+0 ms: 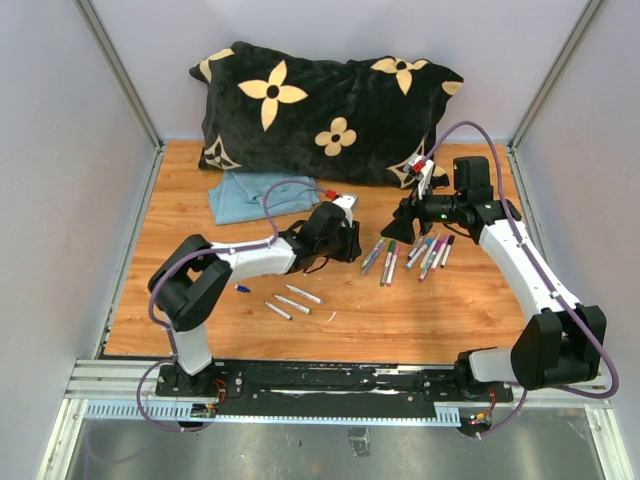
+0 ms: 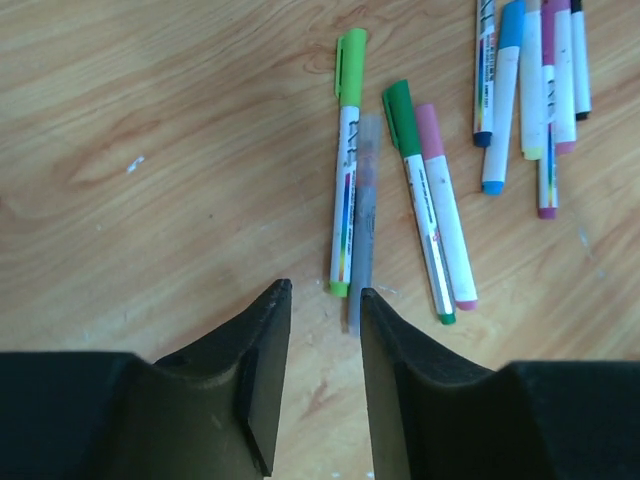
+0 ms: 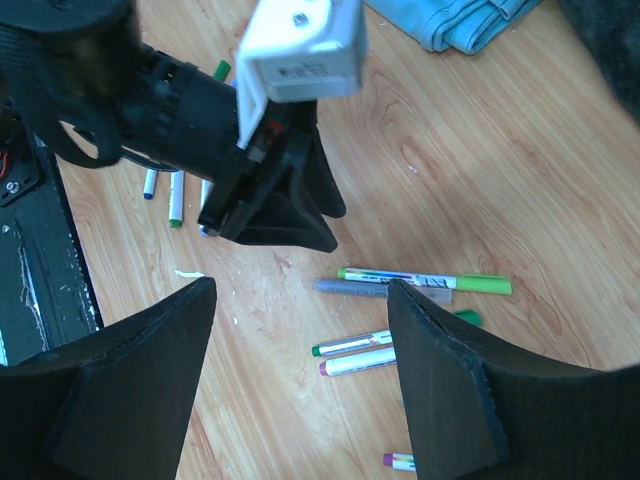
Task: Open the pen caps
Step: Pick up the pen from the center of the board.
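Left gripper (image 2: 323, 292) was narrowly parted and empty; right gripper (image 3: 300, 290) was wide and empty. Small lime-green plastic cylindrical cap (image 2: 350, 65) was likely light, slick, stiff: pinch across its sides.

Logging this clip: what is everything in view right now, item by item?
pillow: one, black with cream flowers, back of table
cloth: one, light blue, folded, back left in front of the pillow
capped pens: about ten, white, loose cluster centre-right
caps: on those pens; green, pink, blue, purple, black
grey pen: one, in the cluster beside the light-green-capped one
bare pens: three, grey-white, by the left arm
small blue piece: one, possibly a cap, left of the bare pens
table: one, wood
left pincer: black, low at the grey pen's end, jaws narrowly apart, nothing held
right pincer: black, above the cluster, jaws wide, empty
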Tool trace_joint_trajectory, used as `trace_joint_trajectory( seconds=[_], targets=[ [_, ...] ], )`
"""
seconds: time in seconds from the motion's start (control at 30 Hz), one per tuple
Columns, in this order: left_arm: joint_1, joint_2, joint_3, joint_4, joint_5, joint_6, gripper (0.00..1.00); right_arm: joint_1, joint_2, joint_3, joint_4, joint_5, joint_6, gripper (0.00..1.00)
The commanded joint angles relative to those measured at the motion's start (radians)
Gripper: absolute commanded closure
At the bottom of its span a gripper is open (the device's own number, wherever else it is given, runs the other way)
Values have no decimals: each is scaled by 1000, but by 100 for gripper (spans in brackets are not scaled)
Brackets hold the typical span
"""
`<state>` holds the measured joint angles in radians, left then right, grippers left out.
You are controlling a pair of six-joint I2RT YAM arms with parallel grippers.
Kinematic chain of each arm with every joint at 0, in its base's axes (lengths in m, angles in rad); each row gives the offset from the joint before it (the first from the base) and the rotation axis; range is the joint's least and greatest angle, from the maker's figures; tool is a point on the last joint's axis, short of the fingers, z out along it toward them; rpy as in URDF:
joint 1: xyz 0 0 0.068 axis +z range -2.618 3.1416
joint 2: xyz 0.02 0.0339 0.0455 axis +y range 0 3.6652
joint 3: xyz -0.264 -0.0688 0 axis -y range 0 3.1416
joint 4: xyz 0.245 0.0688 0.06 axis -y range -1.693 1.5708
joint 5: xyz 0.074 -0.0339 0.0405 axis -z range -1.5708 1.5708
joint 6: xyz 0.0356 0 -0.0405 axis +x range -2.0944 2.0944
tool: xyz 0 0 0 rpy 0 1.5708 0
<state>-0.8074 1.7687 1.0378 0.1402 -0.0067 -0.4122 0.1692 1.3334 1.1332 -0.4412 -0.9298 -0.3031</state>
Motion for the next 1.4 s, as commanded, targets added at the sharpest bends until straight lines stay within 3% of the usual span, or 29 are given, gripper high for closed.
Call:
trace_joint_trajectory(
  seconds=[0.0, 0.27, 0.73, 0.83, 1.1, 1.37],
  targets=[
    [-6, 98, 127, -130, 24, 103, 63, -35, 7, -12, 17, 6, 17, 29],
    [-6, 225, 273, -195, 61, 124, 64, -43, 10, -12, 16, -5, 20, 29],
    [-22, 296, 337, -226, 66, 112, 65, -48, 11, -13, 15, -16, 21, 29],
    [-24, 304, 339, -234, 59, 112, 71, -48, 9, -12, 16, -18, 21, 29],
    [-32, 310, 327, -250, 52, 111, 73, -52, 9, -13, 16, -24, 24, 29],
    [-32, 245, 239, -271, -96, 125, 95, -53, 5, -13, 16, -30, 26, 29]
  ],
)
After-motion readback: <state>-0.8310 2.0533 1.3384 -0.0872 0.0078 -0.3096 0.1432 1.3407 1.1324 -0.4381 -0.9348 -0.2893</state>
